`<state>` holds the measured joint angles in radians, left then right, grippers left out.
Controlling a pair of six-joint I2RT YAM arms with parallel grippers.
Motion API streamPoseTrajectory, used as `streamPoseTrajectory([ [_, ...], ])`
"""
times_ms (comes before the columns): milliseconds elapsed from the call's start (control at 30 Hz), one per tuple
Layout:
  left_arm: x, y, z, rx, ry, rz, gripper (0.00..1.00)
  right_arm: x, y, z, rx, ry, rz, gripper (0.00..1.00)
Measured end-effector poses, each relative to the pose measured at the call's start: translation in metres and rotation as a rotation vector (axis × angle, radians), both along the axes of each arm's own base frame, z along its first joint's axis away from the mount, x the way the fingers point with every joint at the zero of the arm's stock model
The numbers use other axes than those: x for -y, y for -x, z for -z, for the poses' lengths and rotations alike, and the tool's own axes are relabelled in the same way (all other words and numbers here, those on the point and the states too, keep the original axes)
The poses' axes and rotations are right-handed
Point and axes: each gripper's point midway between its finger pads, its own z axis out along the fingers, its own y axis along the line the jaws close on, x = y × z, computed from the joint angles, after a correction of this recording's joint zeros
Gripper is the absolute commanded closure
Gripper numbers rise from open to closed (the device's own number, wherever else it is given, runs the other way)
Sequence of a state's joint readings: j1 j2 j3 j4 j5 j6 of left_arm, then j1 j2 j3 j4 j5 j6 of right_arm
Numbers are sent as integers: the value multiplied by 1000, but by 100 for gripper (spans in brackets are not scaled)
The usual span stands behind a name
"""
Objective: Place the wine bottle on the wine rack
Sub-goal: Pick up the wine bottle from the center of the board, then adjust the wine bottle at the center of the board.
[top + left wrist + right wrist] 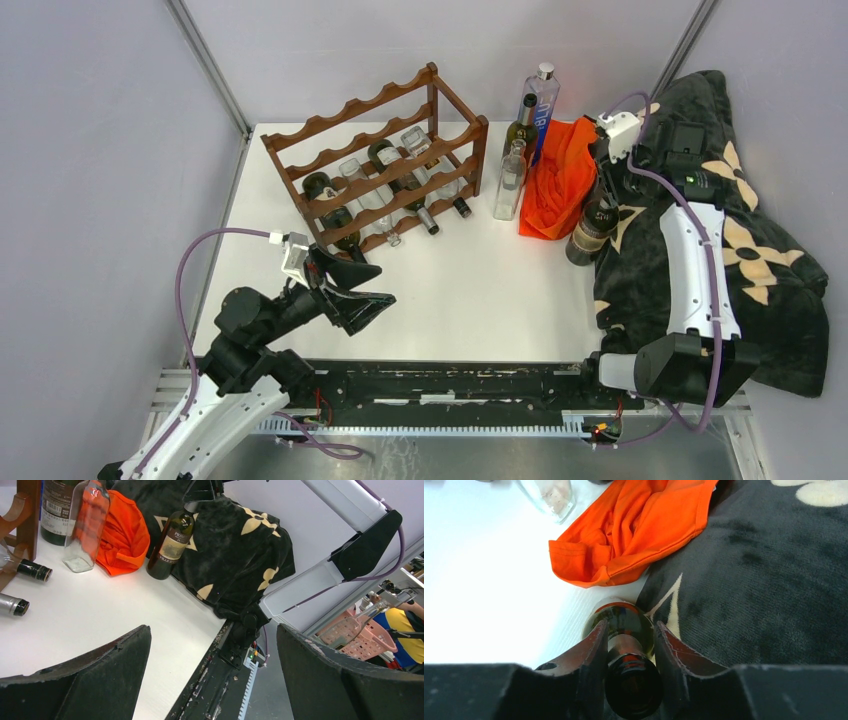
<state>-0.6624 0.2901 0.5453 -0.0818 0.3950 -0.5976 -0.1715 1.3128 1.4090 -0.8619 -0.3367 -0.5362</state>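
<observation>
The right claw [630, 631] is narrowed onto the neck of the dark green glass wine bottle [631, 685] with a pale label, one finger pressed to each side just under the lip. The bottle stands upright straight below the claw, its base on the white table [470, 290] at the edge of the black plush blanket with cream flower shapes [745, 250]. A crumpled orange cloth [555, 180] lies just to the claw's left, and beyond it stand a clear glass bottle [510, 182] and two taller bottles. The reddish-brown wooden wine rack with wavy rails [385, 150] is well off to the claw's left, past all of these. Several bottles lie in its lower tiers, and the top rails look free. The left claw [370, 288] hangs wide apart with nothing in it, near the rack's front. The hold is high on a smooth, tapering neck, so the heavy body could slip down or swing once lifted, more so when tipped flat for the rack. The blanket may catch the base as it rises. The way to the rack runs past the standing bottles, which a swinging base could knock over.
</observation>
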Motion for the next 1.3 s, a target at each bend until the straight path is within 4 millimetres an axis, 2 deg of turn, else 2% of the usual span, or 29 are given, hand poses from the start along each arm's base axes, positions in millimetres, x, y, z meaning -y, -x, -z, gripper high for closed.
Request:
streamPoseTrajectory([
  [100,0,0,0,0,0,0,0,-5,4,-1,-6,-26,-6,97],
  [133,0,0,0,0,0,0,0,-6,5,-2,-6,-27,-7,100],
  [400,2,-1,3,6,-19,10,0,-22,22,-3,-33,-87,-65,100],
  [733,20,-3,14,-14,-63,98,1,-77,55,-8,-80,-325,-264,100],
  [1067,31,-1,20,9,-53,151,0,-133,79,2,-66,-533,-422,100],
  [1300,56,12,41,5,-113,231,0,-154,85,15,-88,-661,-472,100],
])
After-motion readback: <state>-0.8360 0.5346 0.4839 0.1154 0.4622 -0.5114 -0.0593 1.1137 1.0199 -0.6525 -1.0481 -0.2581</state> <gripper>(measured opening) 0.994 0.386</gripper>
